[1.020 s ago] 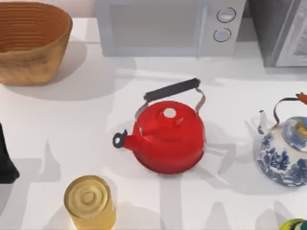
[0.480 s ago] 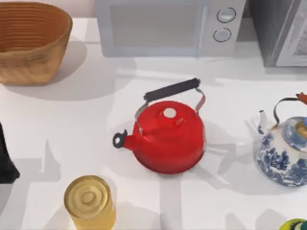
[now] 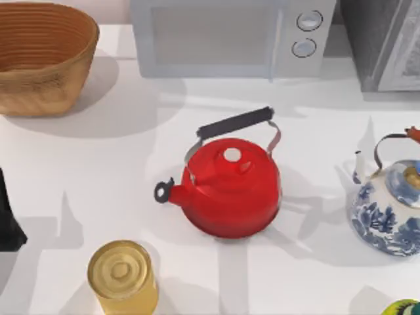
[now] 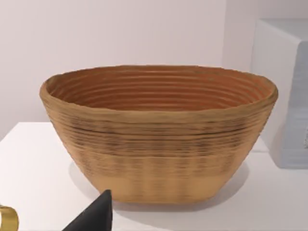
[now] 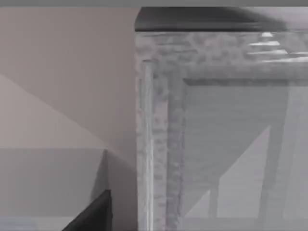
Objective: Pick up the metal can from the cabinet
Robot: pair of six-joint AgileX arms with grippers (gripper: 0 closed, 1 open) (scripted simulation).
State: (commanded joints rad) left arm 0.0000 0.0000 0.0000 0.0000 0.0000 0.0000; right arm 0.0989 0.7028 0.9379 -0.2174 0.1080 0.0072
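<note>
The metal can (image 3: 123, 277), gold-lidded and upright, stands on the white table (image 3: 98, 177) near the front edge, left of centre, and nothing is touching it yet. The left gripper (image 3: 9, 216) sits at the table's left edge, a dark shape level with the gap between the can and the wicker basket (image 3: 41, 56); I can't tell how its jaws stand. In the left wrist view a sliver of gold rim sits in the corner, probably the can, so the camera looks past it toward the basket. To my eye the sensible approach is from the left arm: swing toward the can, come down around its sides squarely, and keep clear of the red kettle (image 3: 230, 187) and its spout just beside it. The right arm faces the grey cabinet (image 5: 216, 130) at the back right.
</note>
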